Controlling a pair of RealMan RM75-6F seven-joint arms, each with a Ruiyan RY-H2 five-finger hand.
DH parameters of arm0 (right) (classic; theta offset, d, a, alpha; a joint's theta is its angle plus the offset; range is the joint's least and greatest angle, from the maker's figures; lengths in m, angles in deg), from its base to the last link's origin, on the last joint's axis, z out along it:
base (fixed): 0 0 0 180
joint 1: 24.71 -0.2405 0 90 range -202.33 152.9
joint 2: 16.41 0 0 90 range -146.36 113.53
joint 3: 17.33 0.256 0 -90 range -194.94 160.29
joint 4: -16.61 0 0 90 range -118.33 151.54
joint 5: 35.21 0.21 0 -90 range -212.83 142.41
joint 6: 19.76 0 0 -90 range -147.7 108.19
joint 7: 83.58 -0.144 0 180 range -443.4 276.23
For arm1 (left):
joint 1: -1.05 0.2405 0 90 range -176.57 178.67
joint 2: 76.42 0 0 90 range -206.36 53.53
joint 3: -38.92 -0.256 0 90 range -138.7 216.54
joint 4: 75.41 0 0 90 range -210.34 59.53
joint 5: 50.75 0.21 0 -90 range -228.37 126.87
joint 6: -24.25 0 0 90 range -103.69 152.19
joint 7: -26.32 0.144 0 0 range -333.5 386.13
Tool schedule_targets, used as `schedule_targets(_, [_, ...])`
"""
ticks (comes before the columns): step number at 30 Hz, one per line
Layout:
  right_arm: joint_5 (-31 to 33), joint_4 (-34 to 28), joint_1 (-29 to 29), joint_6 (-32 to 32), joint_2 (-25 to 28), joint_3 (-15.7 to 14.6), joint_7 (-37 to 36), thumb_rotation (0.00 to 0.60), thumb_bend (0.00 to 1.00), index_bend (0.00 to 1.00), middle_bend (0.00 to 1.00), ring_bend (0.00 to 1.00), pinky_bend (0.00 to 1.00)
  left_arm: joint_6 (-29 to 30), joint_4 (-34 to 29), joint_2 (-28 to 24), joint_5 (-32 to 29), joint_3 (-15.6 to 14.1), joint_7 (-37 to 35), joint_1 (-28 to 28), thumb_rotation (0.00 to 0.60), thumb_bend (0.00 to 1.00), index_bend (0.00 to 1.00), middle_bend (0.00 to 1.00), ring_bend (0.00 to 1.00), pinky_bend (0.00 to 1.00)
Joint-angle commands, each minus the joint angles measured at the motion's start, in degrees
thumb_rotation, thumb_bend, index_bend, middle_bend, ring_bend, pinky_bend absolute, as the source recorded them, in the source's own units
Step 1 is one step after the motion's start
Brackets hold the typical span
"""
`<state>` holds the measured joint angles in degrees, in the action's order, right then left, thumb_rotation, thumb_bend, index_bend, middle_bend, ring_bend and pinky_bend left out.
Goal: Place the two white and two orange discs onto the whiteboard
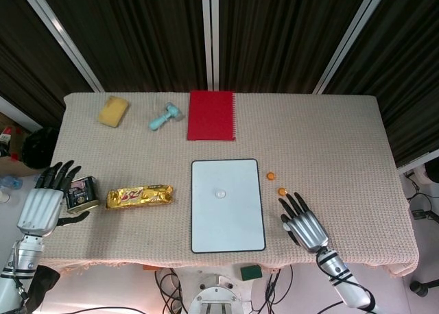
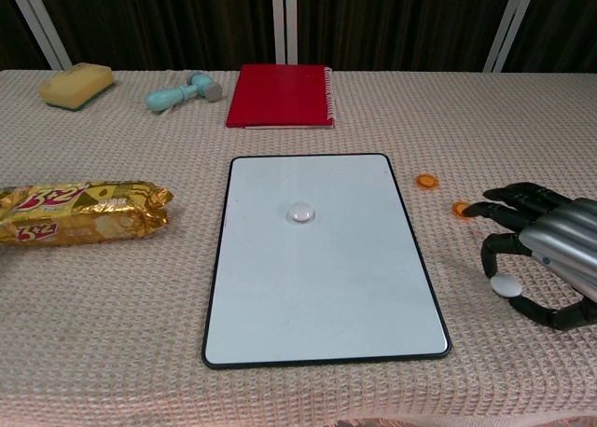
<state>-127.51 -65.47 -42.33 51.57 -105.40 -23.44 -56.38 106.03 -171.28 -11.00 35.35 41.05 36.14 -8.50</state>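
One white disc (image 2: 300, 213) is already seen lying near the middle of the whiteboard (image 2: 280, 315). A second white disc (image 2: 506, 284) is pinched at the fingertips of the right robot hand (image 2: 546, 250), held low beside the board's right edge. Two orange discs (image 2: 427, 181) (image 2: 461, 209) are left on the counter (image 2: 522, 119), between the board and that hand. The left robot hand (image 1: 46, 199) is kept open with fingers spread, next to a small tin (image 1: 81, 194) without gripping it. The discs are judged thin, light, stiff and rather slick; on the woven cloth they are best taken by the rim between thumb and fingertip, since a flat press would only pin them
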Motion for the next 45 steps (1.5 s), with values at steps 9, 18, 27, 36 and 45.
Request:
schedule_targets(9, [-0.25, -2.67, -5.18, -1.67, -1.41, 7.21, 2.23, 0.600, 0.39, 0.57, 0.08, 0.00, 0.00, 0.89, -0.02, -0.21, -0.42, 0.36, 0.02, 0.42, 0.486, 0.00, 0.10, 0.03, 0.01, 0.12])
schedule_targets(18, [6.98, 0.82, -11.09, -8.97, -9.06, 13.44, 6.98, 0.600, 0.39, 0.57, 0.08, 0.00, 0.00, 0.85, 0.73, -0.27, -2.16, 1.18, -0.35, 0.56, 0.486, 0.00, 0.10, 0.03, 0.01, 0.12])
schedule_targets(27, [12.46, 5.44, -15.50, -12.90, -15.07, 16.45, 9.98, 0.600, 0.39, 0.57, 0.08, 0.00, 0.00, 0.53, 1.16, -0.19, -2.49, 1.38, -0.63, 0.40, 0.487, 0.00, 0.10, 0.03, 0.01, 0.12])
schedule_targets(36, [15.61, 8.40, -18.62, -14.55, -19.04, 17.03, 12.49, 0.600, 0.39, 0.57, 0.09, 0.00, 0.00, 0.64, 1.33, -0.18, -2.65, 1.52, -0.68, 0.42, 0.486, 0.00, 0.10, 0.03, 0.01, 0.12])
schedule_targets(45, [16.57, 10.02, -19.80, -14.01, -21.12, 16.47, 12.33, 0.600, 0.39, 0.58, 0.09, 0.00, 0.00, 0.54, 1.41, -0.24, -2.51, 1.45, -0.85, 0.37, 0.486, 0.00, 0.10, 0.03, 0.01, 0.12])
